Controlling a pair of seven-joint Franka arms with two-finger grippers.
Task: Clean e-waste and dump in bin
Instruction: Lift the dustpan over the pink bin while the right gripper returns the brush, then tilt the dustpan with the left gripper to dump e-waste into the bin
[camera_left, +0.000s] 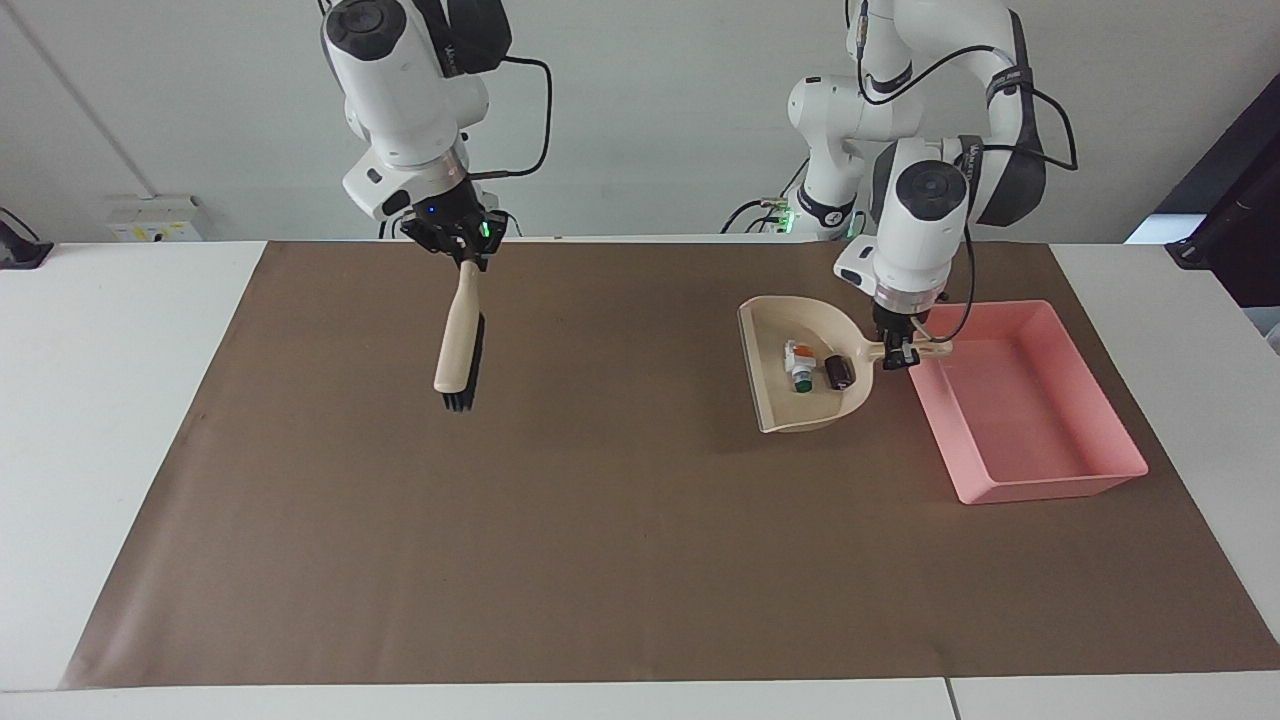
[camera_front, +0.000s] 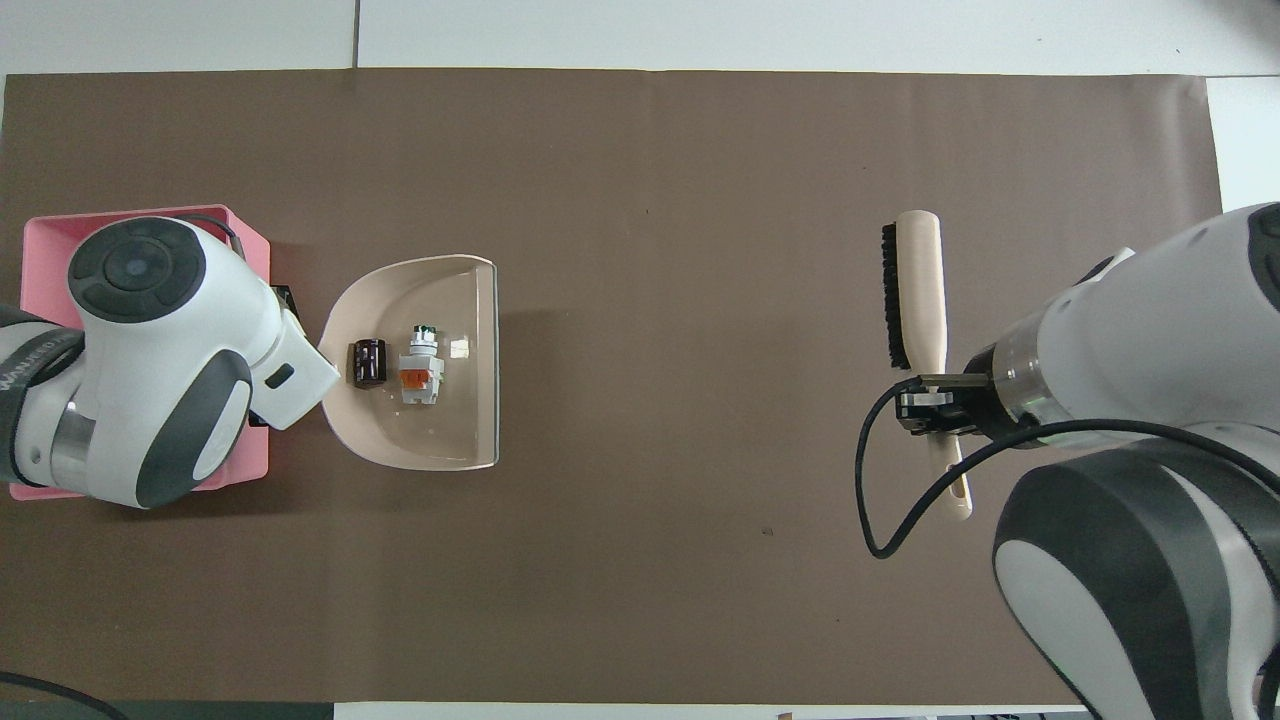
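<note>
The e-waste lies in the beige dustpan (camera_left: 770, 330): a white-grey part with a green tip (camera_left: 798, 365) and a short dark cylinder (camera_left: 838, 371). Both show in the overhead view, the white part (camera_front: 420, 358) and the dark cylinder (camera_front: 367, 362), in the dustpan (camera_front: 450, 430). My left gripper (camera_left: 897, 355) is shut on the dustpan's handle and holds the pan off the mat, beside the pink bin (camera_left: 1000, 400), with the handle over the bin's rim. My right gripper (camera_left: 462, 258) is shut on a wooden brush (camera_left: 458, 345) that hangs over the mat toward the right arm's end.
A brown mat (camera_left: 600, 520) covers most of the white table. In the overhead view my left arm's hand covers much of the bin (camera_front: 45, 260). The brush (camera_front: 915, 290) and right gripper (camera_front: 935, 412) show there too.
</note>
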